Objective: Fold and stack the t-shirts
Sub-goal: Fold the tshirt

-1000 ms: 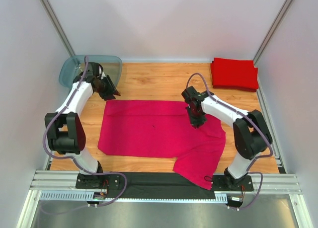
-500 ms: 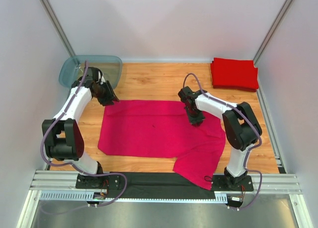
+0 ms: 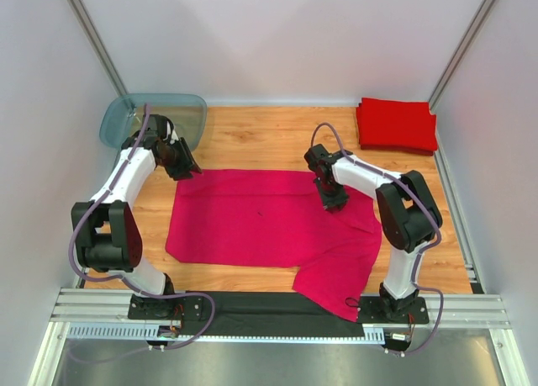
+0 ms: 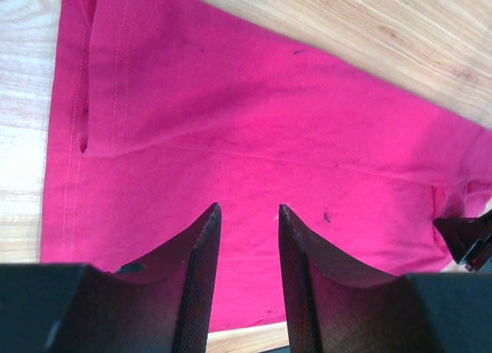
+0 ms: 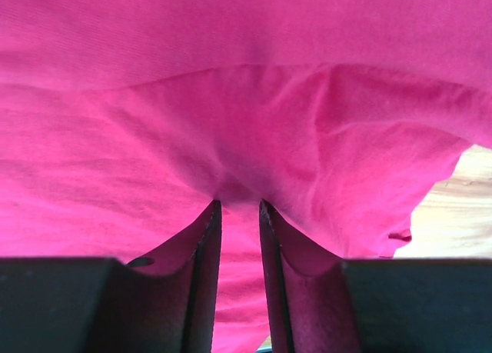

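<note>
The magenta-pink t-shirt (image 3: 269,222) lies spread flat on the wooden table, one sleeve reaching toward the front right. My left gripper (image 3: 187,169) hovers at the shirt's far left corner. In the left wrist view it (image 4: 247,208) is open and empty above the cloth (image 4: 254,130). My right gripper (image 3: 334,203) is down on the shirt's right part. In the right wrist view its fingers (image 5: 239,203) stand close together, slightly open and not yet pinching any cloth, and wrinkles run to the tips. Red folded shirts (image 3: 397,124) are stacked at the far right corner.
A translucent blue-grey tub (image 3: 151,117) stands at the far left corner, just behind my left arm. White walls enclose the table on three sides. A dark strip and metal rail (image 3: 269,306) run along the near edge under the shirt's sleeve.
My right arm has swung its elbow in, and its gripper has settled onto the shirt near the same spot. My left gripper has shifted slightly toward the shirt's far left corner. The shirt has not moved.
</note>
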You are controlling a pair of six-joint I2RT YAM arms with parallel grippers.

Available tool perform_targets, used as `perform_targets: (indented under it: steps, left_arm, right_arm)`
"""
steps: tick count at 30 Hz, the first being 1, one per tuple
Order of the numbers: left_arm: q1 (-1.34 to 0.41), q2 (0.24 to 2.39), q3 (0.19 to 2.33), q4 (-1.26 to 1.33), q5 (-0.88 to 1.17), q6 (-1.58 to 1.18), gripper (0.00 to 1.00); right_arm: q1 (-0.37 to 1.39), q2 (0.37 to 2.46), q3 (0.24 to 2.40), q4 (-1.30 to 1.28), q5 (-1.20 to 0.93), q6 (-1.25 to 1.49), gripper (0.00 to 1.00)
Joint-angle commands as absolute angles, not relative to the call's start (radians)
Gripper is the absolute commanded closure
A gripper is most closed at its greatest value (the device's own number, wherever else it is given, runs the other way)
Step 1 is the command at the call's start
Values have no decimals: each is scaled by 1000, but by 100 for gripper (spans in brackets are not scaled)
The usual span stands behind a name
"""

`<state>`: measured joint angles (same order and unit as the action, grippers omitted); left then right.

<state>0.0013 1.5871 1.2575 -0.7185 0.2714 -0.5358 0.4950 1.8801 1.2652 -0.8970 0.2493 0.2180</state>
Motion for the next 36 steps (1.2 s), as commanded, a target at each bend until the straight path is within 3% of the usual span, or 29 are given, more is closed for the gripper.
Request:
perform_targets:
  steps: [1, 10, 19, 23, 25, 26, 31, 36]
  left_arm:
    - [3, 1571, 1247, -695, 264, -534, 57]
    - [3, 1598, 1244, -733, 209, -522, 58]
    - [2, 1604, 1246, -738, 193, -523, 58]
    - [2, 1615, 1241, -749, 141, -525, 58]
    - [2, 1628, 1244, -762, 118, -519, 59]
    - [3, 1638, 1244, -765, 115, -512, 59]
    - [2, 1647, 1249, -776, 120, -512, 59]
    - [2, 1651, 1253, -772, 127, -517, 59]
  right_arm:
    - [489, 1894, 1315, -871, 224, 187, 71]
    - [469, 1936, 1328, -881, 137, 175, 70]
    - [454, 1927, 1364, -946, 163, 178, 93]
    - [453, 1948, 1433, -1041, 57, 173, 91]
    - [451, 1957, 1440, -1051, 34, 178, 79]
    - [453, 1962, 1442, -1054, 34, 182, 78]
    - [453, 1983, 1437, -1051, 110, 192, 93]
    - [453, 1974, 1428, -1040, 141, 193, 85]
